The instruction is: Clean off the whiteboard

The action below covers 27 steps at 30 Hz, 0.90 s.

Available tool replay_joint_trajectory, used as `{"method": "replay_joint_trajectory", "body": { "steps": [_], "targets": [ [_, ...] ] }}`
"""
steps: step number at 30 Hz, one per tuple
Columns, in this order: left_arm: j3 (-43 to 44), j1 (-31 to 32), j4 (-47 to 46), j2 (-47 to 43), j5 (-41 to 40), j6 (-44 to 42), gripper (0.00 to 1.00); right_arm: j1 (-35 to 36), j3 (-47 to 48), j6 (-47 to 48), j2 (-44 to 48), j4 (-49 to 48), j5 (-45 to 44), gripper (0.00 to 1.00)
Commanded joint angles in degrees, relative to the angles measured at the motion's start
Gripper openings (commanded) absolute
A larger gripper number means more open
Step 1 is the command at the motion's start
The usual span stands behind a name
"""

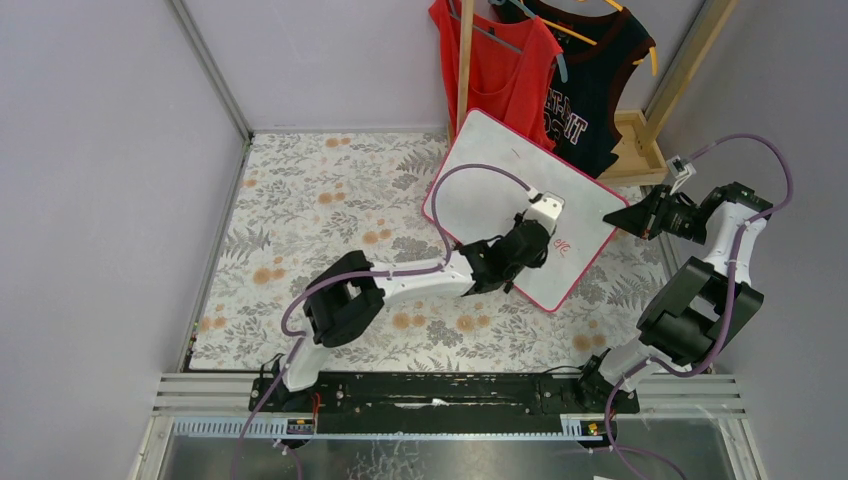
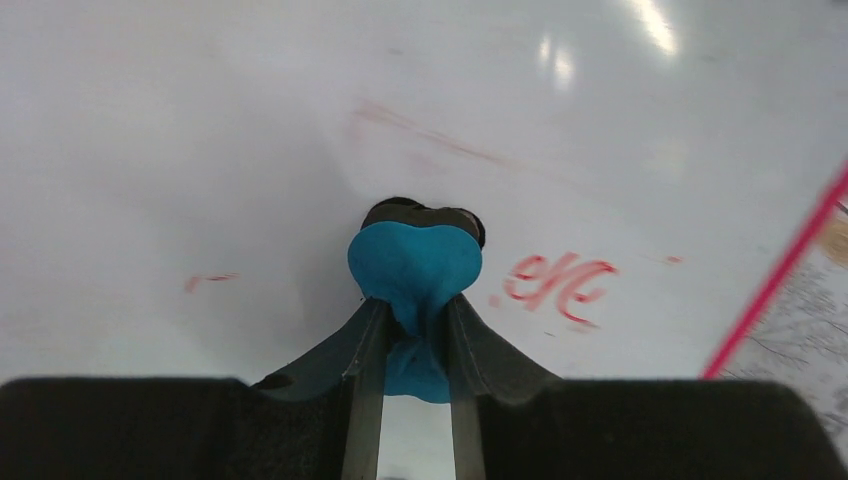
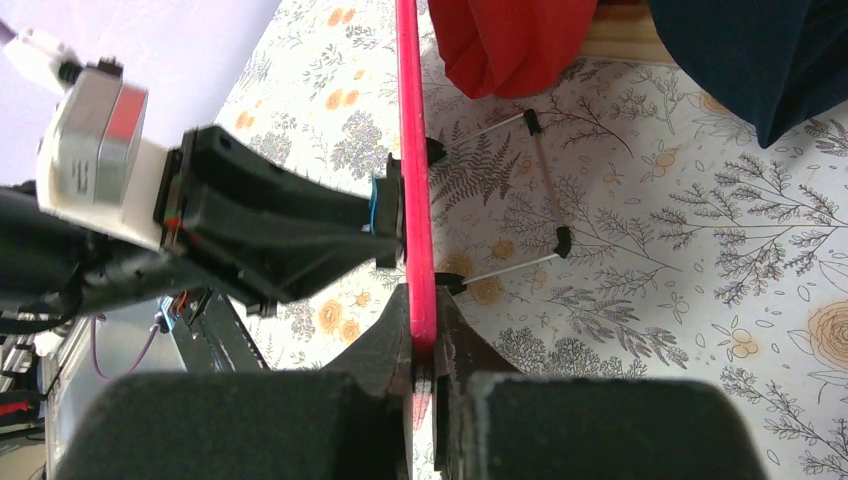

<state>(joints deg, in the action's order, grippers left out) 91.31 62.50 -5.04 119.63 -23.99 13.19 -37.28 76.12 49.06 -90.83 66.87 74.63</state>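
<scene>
Top external view: the whiteboard [image 1: 490, 175] sits on the far right part of the flowered surface [image 1: 320, 200], turned cornerwise, just in front of a red top [image 1: 495, 70] and a dark top [image 1: 590, 95] hanging on a wooden rack [image 1: 465, 60]. The left arm reaches across from near left over the board's face. The right arm comes in from the right side to the board's right corner.

Left wrist view: the left claw [image 2: 412, 305] is closed to a narrow gap on a blue eraser [image 2: 415, 262]. Both fingers grip the eraser's thin middle, and its wide rounded end stands out beyond the fingertips. That end sits against the white face, with a dark shadow just behind it. Red writing [image 2: 560, 280] lies just right of the eraser, apart from it. A faint red smear [image 2: 430, 135] lies further up the board and a small red dash [image 2: 205, 282] to the left.

Right wrist view: the right claw [image 3: 423, 345] is nearly closed, pinching the board's pink rim between its fingers. The board is seen edge-on here. The left claw presses the eraser to one face; thin wire legs [image 3: 545, 190] with black tips stand out from the other face over the flowered surface.
</scene>
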Motion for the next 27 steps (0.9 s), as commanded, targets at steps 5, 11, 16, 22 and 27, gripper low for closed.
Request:
{"method": "replay_joint_trajectory", "body": {
  "steps": [5, 11, 16, 22, 27],
  "targets": [
    [0.7, 3.21, -0.23, 2.81, 2.91, 2.0, 0.0, 1.16, 1.32, 3.68, 0.23, 0.83, -4.32, 0.0],
    [-6.36, -2.05, -1.03, -0.77, 0.68, 1.84, 0.0, 1.22, 1.33, 3.68, 0.3, 0.88, -4.32, 0.0],
    [-10.87, -8.61, -1.32, -3.34, 1.0, 1.36, 0.0, 1.21, 1.36, 3.68, 0.21, 0.81, -4.32, 0.0],
    [-12.49, -14.84, -1.25, -5.46, 1.0, 0.12, 0.0, 1.24, 1.4, 3.75, 0.21, 1.01, -4.32, 0.0],
    [-11.48, -16.06, -0.38, -6.28, -0.41, -1.81, 0.0, 1.21, 1.49, 3.95, 0.21, 1.16, -4.31, 0.0]
  ]
}}
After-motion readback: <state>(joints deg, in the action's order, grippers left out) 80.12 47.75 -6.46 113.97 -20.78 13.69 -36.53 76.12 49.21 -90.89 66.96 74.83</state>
